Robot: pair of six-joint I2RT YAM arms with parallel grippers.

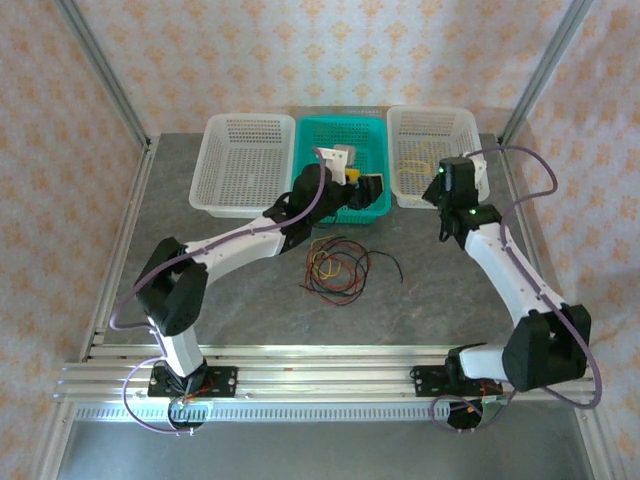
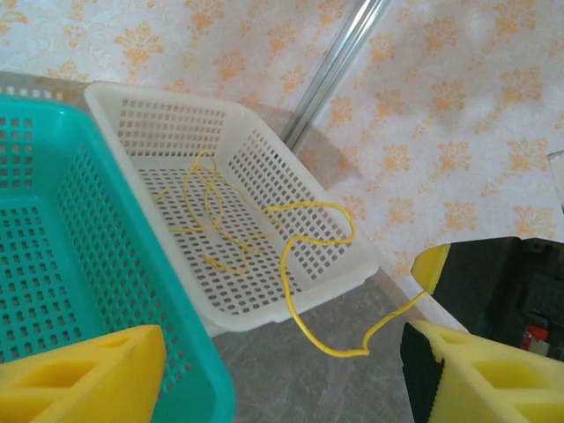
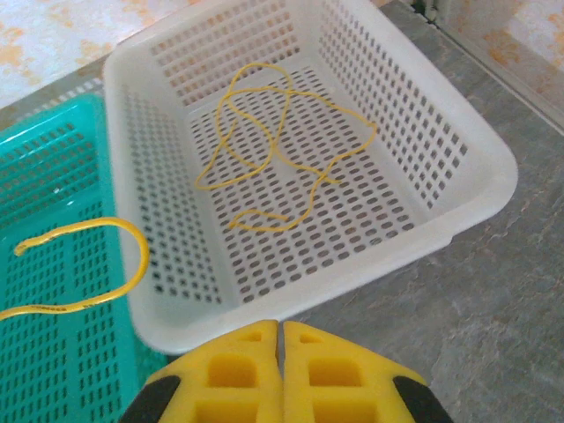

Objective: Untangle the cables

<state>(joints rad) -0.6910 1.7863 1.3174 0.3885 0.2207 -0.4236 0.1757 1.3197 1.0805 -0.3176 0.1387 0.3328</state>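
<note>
A tangle of red, yellow and black cables (image 1: 338, 265) lies on the grey table in front of the teal basket (image 1: 340, 122). Loose yellow cables (image 3: 273, 150) rest inside the right white basket (image 3: 480, 189). Another yellow cable (image 2: 300, 310) hangs in the air. Its hooked end (image 3: 132, 247) is over the right white basket, and its other end runs up to my right gripper's finger (image 2: 434, 264). My right gripper (image 3: 280, 328) is shut at that basket's near edge; the pinch is hidden. Above the teal basket, my left gripper (image 2: 282, 342) is open with nothing between its fingers.
Three baskets stand in a row at the back: a white one (image 1: 247, 118) on the left, the teal one in the middle, a white one (image 1: 430, 110) on the right. Metal frame posts (image 1: 100, 70) rise at the table's back corners.
</note>
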